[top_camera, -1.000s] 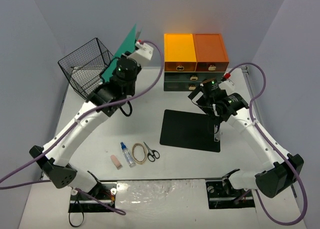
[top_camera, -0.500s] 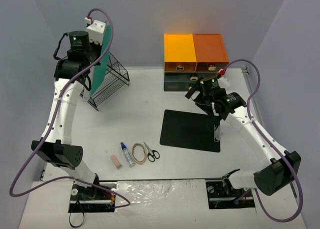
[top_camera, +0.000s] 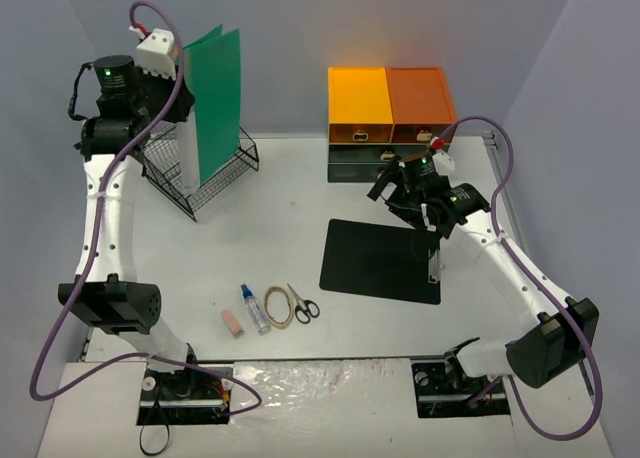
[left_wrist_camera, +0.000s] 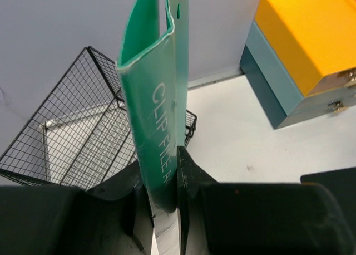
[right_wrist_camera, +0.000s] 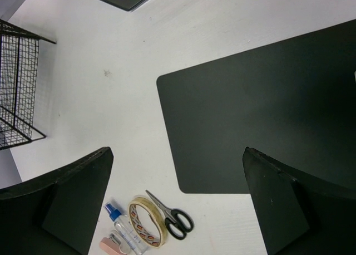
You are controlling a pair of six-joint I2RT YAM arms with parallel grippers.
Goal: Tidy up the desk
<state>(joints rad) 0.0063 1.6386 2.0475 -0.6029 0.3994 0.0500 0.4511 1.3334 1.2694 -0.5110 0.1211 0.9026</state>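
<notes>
Tabletop (top_camera: 285, 213) spanning the scene beneath both arms (white, matte). Left tool (left_wrist_camera: 161, 171) clamped on an upright green clip file (left_wrist_camera: 158, 93) over the wire basket (left_wrist_camera: 67, 132) at the far-left corner; right tool (right_wrist_camera: 176, 171), fingers wide apart, above the black mat (right_wrist_camera: 267, 99).

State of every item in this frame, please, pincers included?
green clip file, upright, clamped in left pincer
left pincer, shut on the file
right pincer, open, empty, above black mat
wire basket, tilted off level
drawer unit, drawers shut
scissors, closed, flat on desk
</notes>
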